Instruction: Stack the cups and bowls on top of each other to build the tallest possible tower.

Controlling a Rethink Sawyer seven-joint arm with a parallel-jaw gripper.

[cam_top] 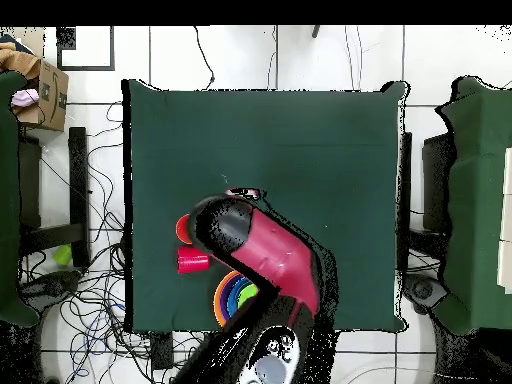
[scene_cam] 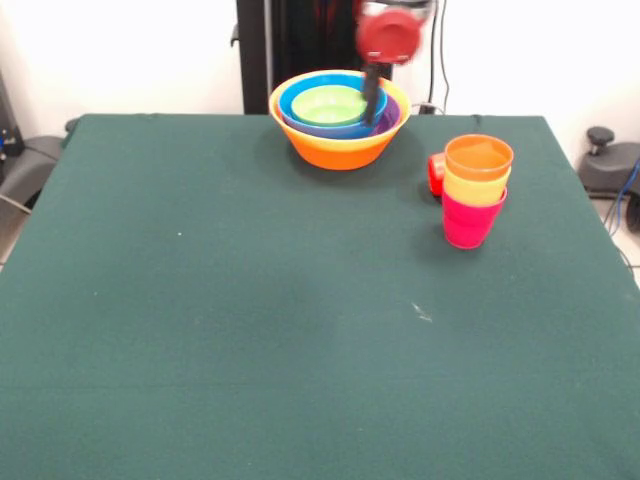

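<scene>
A nest of bowls stands at the table's far edge in the front view: a large yellow-orange bowl [scene_cam: 340, 150] holds a purple bowl [scene_cam: 393, 122], a blue bowl [scene_cam: 298, 100] and a small light green bowl [scene_cam: 330, 105]. My gripper [scene_cam: 372, 105] hangs above the right side of this nest. To the right, an orange cup [scene_cam: 479, 157] sits in a yellow cup [scene_cam: 476, 189], which sits in a magenta-pink cup [scene_cam: 468, 222]. A red cup [scene_cam: 436, 173] lies on its side behind them. In the overhead view the arm hides part of the bowls [cam_top: 232, 295] and most of the cup stack [cam_top: 182, 230].
The robot's black pedestal [scene_cam: 290, 50] stands just behind the bowls. The red arm [cam_top: 270, 255] crosses over the bowls in the overhead view. The red cup on its side [cam_top: 192, 262] lies near the table's left edge there. Cables lie on the floor around the table.
</scene>
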